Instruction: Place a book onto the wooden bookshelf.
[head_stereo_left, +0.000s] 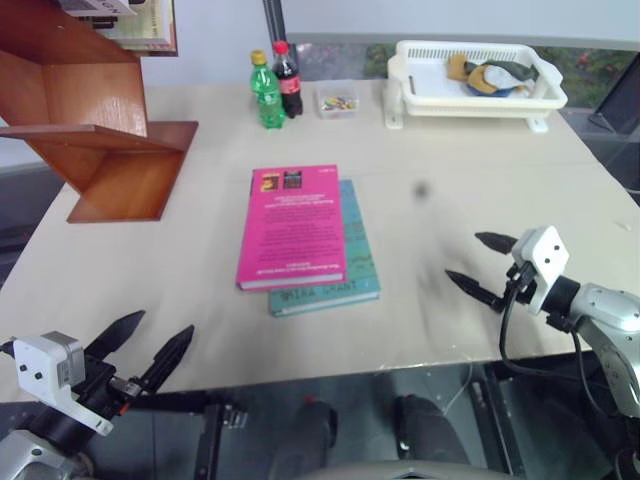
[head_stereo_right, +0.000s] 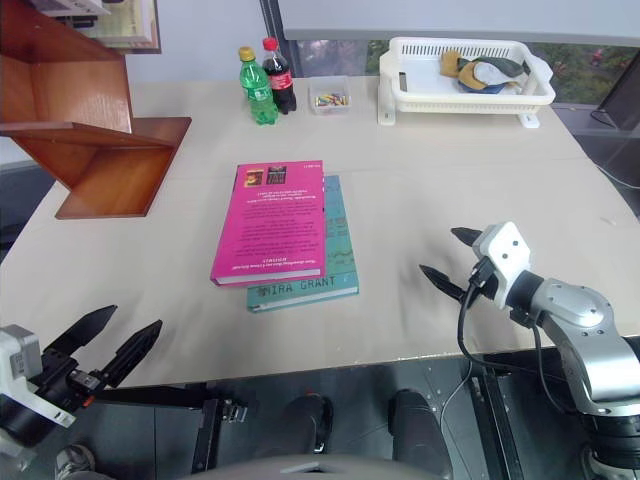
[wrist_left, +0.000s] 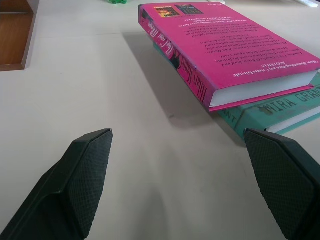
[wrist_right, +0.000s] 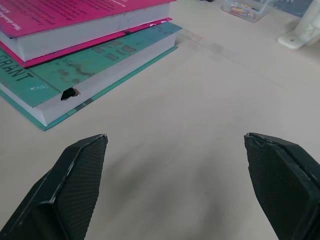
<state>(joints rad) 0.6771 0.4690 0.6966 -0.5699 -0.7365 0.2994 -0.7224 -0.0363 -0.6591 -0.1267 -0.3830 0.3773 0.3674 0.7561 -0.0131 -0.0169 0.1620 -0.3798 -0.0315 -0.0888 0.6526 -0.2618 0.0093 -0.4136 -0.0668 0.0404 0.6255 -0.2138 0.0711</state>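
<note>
Head view: the bright magenta-pink hardcover book (head_stereo_left: 292, 226) lies flat on a teal-green book (head_stereo_left: 338, 262) mid-counter (head_stereo_left: 470, 180), with the reddish-brown polished wooden bookshelf (head_stereo_left: 95, 120) far left.

Left wrist: left pincer (wrist_left: 180, 185) is spread wide, nothing in it, near the pink spine.

Right wrist: right pincer (wrist_right: 177, 185) is released too, just right of the stack.
</note>
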